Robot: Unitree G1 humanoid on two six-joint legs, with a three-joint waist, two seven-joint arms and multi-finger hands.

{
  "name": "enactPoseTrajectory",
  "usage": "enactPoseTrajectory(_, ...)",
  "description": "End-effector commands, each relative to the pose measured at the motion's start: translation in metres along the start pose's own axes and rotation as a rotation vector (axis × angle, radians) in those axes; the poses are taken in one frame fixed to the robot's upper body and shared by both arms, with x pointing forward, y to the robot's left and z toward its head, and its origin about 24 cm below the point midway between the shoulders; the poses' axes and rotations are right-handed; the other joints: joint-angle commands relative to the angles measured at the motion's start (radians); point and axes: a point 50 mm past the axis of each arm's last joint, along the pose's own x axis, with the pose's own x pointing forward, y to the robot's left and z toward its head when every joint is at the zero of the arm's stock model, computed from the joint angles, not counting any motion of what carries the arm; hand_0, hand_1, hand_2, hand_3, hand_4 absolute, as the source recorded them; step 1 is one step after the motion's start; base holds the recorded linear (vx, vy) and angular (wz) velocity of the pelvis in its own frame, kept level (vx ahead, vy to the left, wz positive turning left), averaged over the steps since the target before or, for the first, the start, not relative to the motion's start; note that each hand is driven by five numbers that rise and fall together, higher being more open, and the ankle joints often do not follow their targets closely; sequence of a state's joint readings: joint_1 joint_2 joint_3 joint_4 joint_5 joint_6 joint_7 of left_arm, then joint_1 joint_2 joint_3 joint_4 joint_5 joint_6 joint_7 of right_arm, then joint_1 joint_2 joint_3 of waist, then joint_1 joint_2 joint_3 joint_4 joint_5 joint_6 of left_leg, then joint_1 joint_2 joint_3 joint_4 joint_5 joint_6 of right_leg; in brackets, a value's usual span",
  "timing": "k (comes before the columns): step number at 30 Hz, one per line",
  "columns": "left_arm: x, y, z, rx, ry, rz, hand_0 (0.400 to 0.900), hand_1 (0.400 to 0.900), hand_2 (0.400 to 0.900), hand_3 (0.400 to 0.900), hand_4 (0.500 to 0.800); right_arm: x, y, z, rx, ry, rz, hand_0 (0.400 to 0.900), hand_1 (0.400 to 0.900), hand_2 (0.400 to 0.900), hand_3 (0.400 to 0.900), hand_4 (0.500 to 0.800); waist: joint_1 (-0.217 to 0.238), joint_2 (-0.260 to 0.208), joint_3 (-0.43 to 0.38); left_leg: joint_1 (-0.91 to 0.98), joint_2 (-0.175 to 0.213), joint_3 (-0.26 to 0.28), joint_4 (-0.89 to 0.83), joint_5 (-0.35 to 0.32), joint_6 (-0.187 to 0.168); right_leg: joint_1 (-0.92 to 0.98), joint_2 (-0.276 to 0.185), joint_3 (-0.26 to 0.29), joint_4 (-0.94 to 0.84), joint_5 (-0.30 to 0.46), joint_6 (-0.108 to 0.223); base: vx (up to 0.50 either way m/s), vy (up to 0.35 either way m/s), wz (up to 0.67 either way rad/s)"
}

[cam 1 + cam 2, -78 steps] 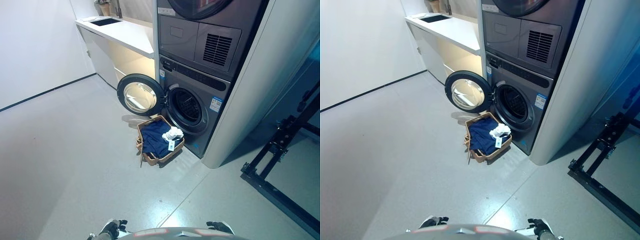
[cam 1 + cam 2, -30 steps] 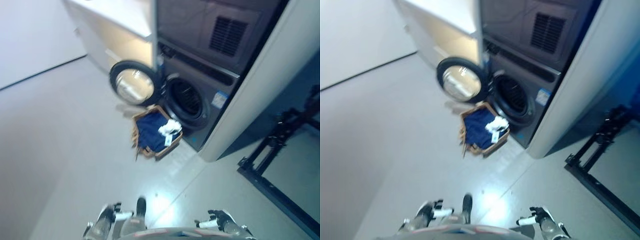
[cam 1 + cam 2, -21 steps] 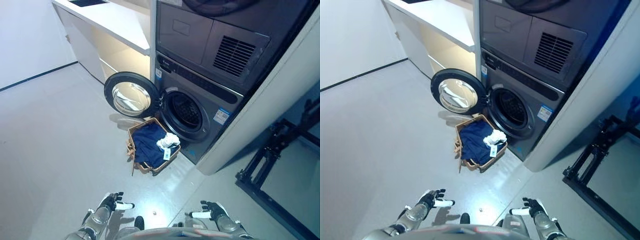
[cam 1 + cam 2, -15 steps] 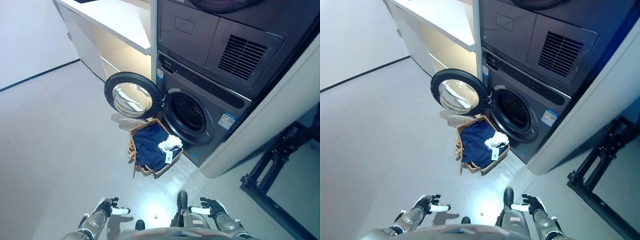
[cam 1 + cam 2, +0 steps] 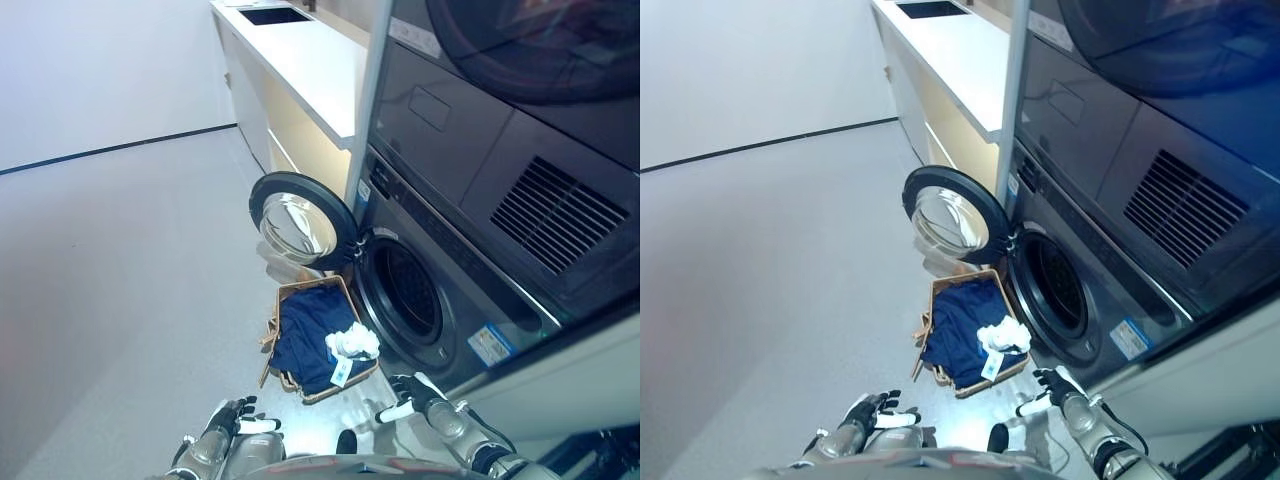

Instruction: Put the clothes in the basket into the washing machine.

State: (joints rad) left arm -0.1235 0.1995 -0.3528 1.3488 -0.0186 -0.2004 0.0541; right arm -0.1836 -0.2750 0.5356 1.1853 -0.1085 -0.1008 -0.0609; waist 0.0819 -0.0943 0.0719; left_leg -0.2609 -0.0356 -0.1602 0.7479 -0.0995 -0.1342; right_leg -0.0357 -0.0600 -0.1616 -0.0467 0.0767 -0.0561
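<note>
A brown wicker basket [image 5: 290, 298] stands on the floor in front of the washing machine [image 5: 455, 300]. It holds dark blue clothes [image 5: 305, 335] and a white piece [image 5: 352, 341] with a tag. The machine's round door [image 5: 300, 220] is swung open to the left and the drum opening [image 5: 408, 295] is dark. My left hand [image 5: 232, 416] shows at the bottom, open, short of the basket. My right hand [image 5: 412, 394] is open, low at the right of the basket, in front of the machine.
A dryer [image 5: 520, 130] is stacked above the washing machine. A white counter [image 5: 310, 50] with a dark sink runs along the wall at the back. A white wall [image 5: 100, 70] closes the left. Grey floor [image 5: 120, 280] spreads to the left.
The camera has moved closer and turned, so the machine and basket now look larger and nearer. Both hands have come forward, near the basket.
</note>
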Motion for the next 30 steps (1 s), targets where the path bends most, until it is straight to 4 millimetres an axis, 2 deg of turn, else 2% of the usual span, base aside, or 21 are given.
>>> enactPoseTrajectory(1,-0.004,0.031,-0.009,0.068,-0.002,0.098,0.900,0.900,0.900,0.900,0.800,0.005,-0.014,0.028,-0.043,-0.106,-0.065,0.900,0.900,0.900,0.900,0.800,0.044,-0.044,0.020,0.076,0.075,0.052,-0.435,0.040,0.091,0.019,-0.050,0.026,0.021,-0.056,0.103,0.30,0.048,-0.01)
enactPoseTrajectory(3,-0.004,0.030,-0.013,0.087,0.013,0.096,0.900,0.900,0.900,0.900,0.800,0.006,-0.018,0.027,-0.087,-0.092,-0.083,0.900,0.900,0.900,0.900,0.800,0.053,-0.020,0.008,0.077,0.137,0.016,-0.649,0.138,0.067,0.043,-0.042,0.025,0.001,-0.073,0.120,0.28,0.163,0.02)
enactPoseTrajectory(4,-0.004,0.027,-0.013,0.108,0.019,0.082,0.900,0.900,0.900,0.900,0.800,0.006,-0.021,0.023,-0.118,-0.074,-0.094,0.900,0.900,0.900,0.900,0.800,0.048,-0.002,0.001,0.074,0.167,0.030,-0.737,0.174,0.053,0.059,-0.046,0.018,-0.006,-0.089,0.129,0.27,0.227,-0.07)
enactPoseTrajectory(5,-0.005,0.023,-0.017,0.119,0.029,0.067,0.900,0.900,0.900,0.900,0.800,0.006,-0.022,0.021,-0.133,-0.063,-0.086,0.900,0.900,0.900,0.900,0.800,0.051,0.010,-0.008,0.105,0.170,0.033,-0.769,0.171,0.053,0.071,-0.050,0.017,-0.007,-0.093,0.137,0.27,0.255,-0.16)
enactPoseTrajectory(8,-0.007,0.023,-0.023,0.157,0.042,0.052,0.900,0.900,0.900,0.900,0.800,0.007,-0.029,0.026,-0.209,-0.069,-0.106,0.900,0.900,0.900,0.900,0.800,0.060,0.015,-0.014,0.082,0.096,0.008,-0.680,0.130,0.068,0.068,-0.104,0.027,0.005,-0.083,0.164,0.22,0.264,-0.41)
enactPoseTrajectory(10,-0.008,0.030,-0.023,0.157,0.040,0.074,0.900,0.900,0.900,0.900,0.800,0.009,-0.038,0.037,-0.293,-0.084,-0.137,0.900,0.900,0.900,0.900,0.800,0.071,0.017,0.003,0.063,0.065,0.043,-0.665,0.110,0.081,0.034,-0.132,0.040,0.040,-0.073,0.174,0.04,0.233,-0.52)
enactPoseTrajectory(11,-0.007,0.035,-0.019,0.151,0.023,0.096,0.900,0.900,0.900,0.900,0.800,0.011,-0.045,0.050,-0.325,-0.113,-0.163,0.900,0.900,0.900,0.900,0.800,0.080,0.019,0.026,0.039,0.056,0.058,-0.653,0.106,0.087,0.000,-0.145,0.036,0.057,-0.066,0.176,-0.24,0.179,-0.61)
enactPoseTrajectory(12,-0.005,0.043,-0.007,0.134,-0.011,0.133,0.900,0.900,0.900,0.900,0.800,0.012,-0.058,0.073,-0.373,-0.157,-0.205,0.900,0.900,0.900,0.900,0.800,0.097,0.026,0.062,-0.004,0.053,0.076,-0.634,0.107,0.090,-0.062,-0.153,0.018,0.090,-0.055,0.177,-0.37,0.136,-0.69)
enactPoseTrajectory(14,-0.001,0.059,0.015,0.107,-0.073,0.195,0.900,0.900,0.900,0.900,0.800,0.012,-0.081,0.107,-0.496,-0.209,-0.291,0.900,0.900,0.900,0.900,0.800,0.115,0.039,0.113,-0.074,0.051,0.103,-0.617,0.111,0.088,-0.151,-0.163,-0.036,0.119,-0.032,0.176,-0.33,0.083,-0.44)
enactPoseTrajectory(15,-0.001,0.059,0.015,0.107,-0.073,0.195,0.900,0.900,0.900,0.900,0.800,0.012,-0.081,0.107,-0.496,-0.209,-0.291,0.900,0.900,0.900,0.900,0.800,0.115,0.039,0.113,-0.075,0.051,0.103,-0.617,0.111,0.088,-0.151,-0.163,-0.036,0.120,-0.032,0.176,-0.18,0.052,0.07)
enactPoseTrajectory(16,0.000,0.061,0.026,0.082,-0.111,0.215,0.900,0.900,0.900,0.900,0.800,0.011,-0.092,0.115,-0.542,-0.199,-0.326,0.900,0.900,0.900,0.900,0.800,0.110,0.051,0.132,-0.106,0.039,0.101,-0.611,0.117,0.088,-0.175,-0.167,-0.025,0.113,-0.020,0.174,-0.13,0.051,0.21)
enactPoseTrajectory(17,0.003,0.059,0.046,0.047,-0.169,0.230,0.900,0.900,0.900,0.900,0.800,0.006,-0.114,0.131,-0.603,-0.200,-0.403,0.900,0.900,0.900,0.900,0.800,0.114,0.070,0.162,-0.141,0.033,0.101,-0.611,0.129,0.086,-0.215,-0.166,-0.021,0.110,-0.006,0.168,-0.16,0.064,0.21)
enactPoseTrajectory(20,0.005,0.056,0.070,0.009,-0.248,0.233,0.900,0.900,0.900,0.900,0.800,-0.006,-0.156,0.151,-0.695,-0.165,-0.542,0.900,0.900,0.900,0.900,0.800,0.126,0.110,0.211,-0.204,0.032,0.087,-0.611,0.157,0.083,-0.290,-0.162,-0.016,0.126,0.002,0.162,-0.12,0.020,0.10)
enactPoseTrajectory(21,0.004,0.054,0.076,0.004,-0.274,0.230,0.900,0.900,0.900,0.900,0.800,-0.012,-0.173,0.151,-0.714,-0.132,-0.586,0.900,0.900,0.900,0.900,0.800,0.130,0.127,0.223,-0.223,0.035,0.085,-0.610,0.164,0.080,-0.317,-0.161,-0.015,0.138,-0.002,0.160,-0.07,0.004,0.07)
enactPoseTrajectory(22,0.004,0.054,0.076,0.004,-0.274,0.230,0.900,0.900,0.900,0.900,0.800,-0.012,-0.173,0.151,-0.714,-0.132,-0.586,0.900,0.900,0.900,0.900,0.800,0.130,0.127,0.223,-0.223,0.035,0.085,-0.610,0.164,0.080,-0.318,-0.161,-0.015,0.139,-0.002,0.160,-0.06,-0.002,0.06)
enactPoseTrajectory(23,0.004,0.052,0.086,-0.018,-0.312,0.237,0.900,0.900,0.900,0.900,0.800,-0.022,-0.198,0.156,-0.718,-0.110,-0.667,0.900,0.900,0.900,0.900,0.800,0.133,0.149,0.243,-0.261,0.037,0.080,-0.607,0.176,0.076,-0.370,-0.159,-0.014,0.168,-0.011,0.157,-0.04,-0.013,0.06)
enactPoseTrajectory(24,0.004,0.049,0.091,-0.021,-0.325,0.233,0.900,0.900,0.900,0.900,0.800,-0.028,-0.209,0.158,-0.736,-0.097,-0.701,0.900,0.900,0.900,0.900,0.800,0.135,0.163,0.255,-0.279,0.039,0.076,-0.604,0.180,0.074,-0.392,-0.158,-0.016,0.185,-0.018,0.155,-0.04,-0.013,0.06)
enactPoseTrajectory(25,0.004,0.049,0.091,-0.021,-0.325,0.233,0.900,0.900,0.900,0.900,0.800,-0.028,-0.209,0.158,-0.736,-0.097,-0.701,0.900,0.900,0.900,0.900,0.800,0.135,0.163,0.254,-0.280,0.039,0.076,-0.604,0.180,0.074,-0.393,-0.158,-0.016,0.185,-0.018,0.155,-0.04,-0.004,0.10)
enactPoseTrajectory(26,0.004,0.045,0.097,-0.050,-0.347,0.232,0.900,0.900,0.900,0.900,0.800,-0.044,-0.239,0.159,-0.721,-0.059,-0.794,0.900,0.900,0.900,0.900,0.800,0.138,0.195,0.276,-0.321,0.036,0.068,-0.591,0.187,0.070,-0.443,-0.158,-0.009,0.219,-0.031,0.153,-0.04,0.007,0.11)
enactPoseTrajectory(30,0.004,0.033,0.100,-0.066,-0.360,0.204,0.900,0.900,0.900,0.900,0.800,-0.071,-0.279,0.156,-0.702,0.006,-0.909,0.900,0.900,0.900,0.900,0.800,0.139,0.251,0.298,-0.383,0.028,0.064,-0.571,0.195,0.067,-0.537,-0.156,0.018,0.288,-0.057,0.145,-0.02,0.004,0.07)
